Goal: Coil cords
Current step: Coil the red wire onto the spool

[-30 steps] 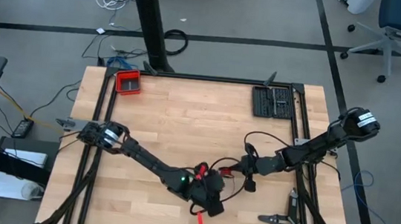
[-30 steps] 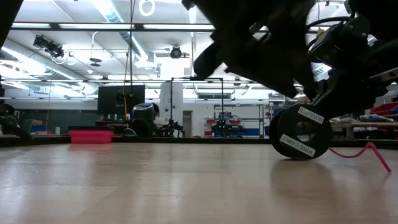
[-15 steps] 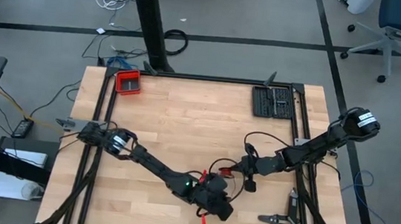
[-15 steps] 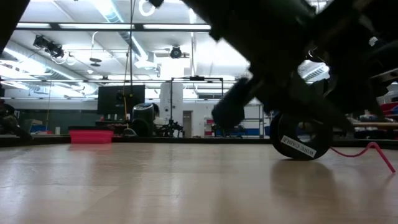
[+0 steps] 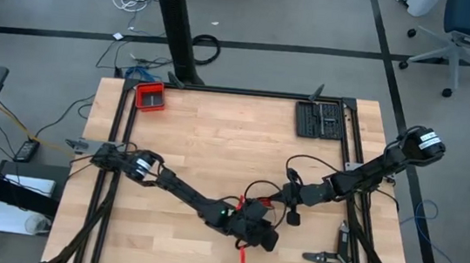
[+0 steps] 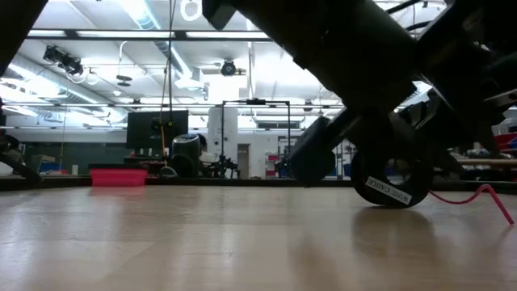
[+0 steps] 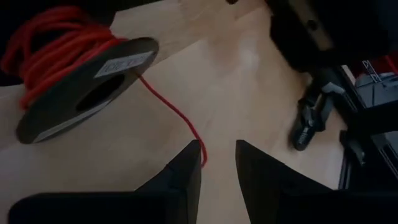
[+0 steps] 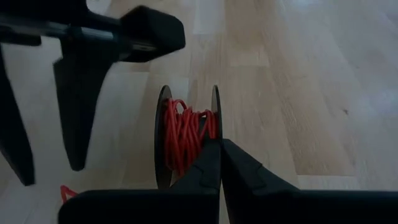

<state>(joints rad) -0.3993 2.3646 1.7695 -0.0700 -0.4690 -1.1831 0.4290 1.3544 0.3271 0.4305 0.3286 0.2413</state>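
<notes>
A black spool (image 6: 392,184) stands upright on its rims near the table's front middle, with the red cord (image 8: 183,134) wound on it. One strand of the cord (image 7: 171,112) leaves the spool and runs to my left gripper (image 7: 217,158). That gripper is open, low over the table on the spool's near side. The strand ends against the inner side of one finger (image 7: 189,168), and I cannot tell whether it touches. The cord's loose end (image 5: 242,255) lies on the wood beyond it. My right gripper (image 8: 219,149) is shut at the spool's rim. My right gripper seems to pinch the rim of one spool flange (image 8: 214,118) between its two fingertips; the fingers hide the contact itself. The fingers come slanting down from the table's right side. The spool stays upright, its rims on the table.
A red tray (image 5: 150,96) sits at the far left corner and a black tool case (image 5: 318,119) at the far right. A pair of pliers (image 5: 327,258) lies near the front right. A black cable loop (image 5: 301,169) arcs over my right arm.
My left gripper has sunk toward the table, rolled about its own pointing line and shifted a little toward the right edge. The cord's loose end has shifted with it. The spool and my right gripper have stayed put.
</notes>
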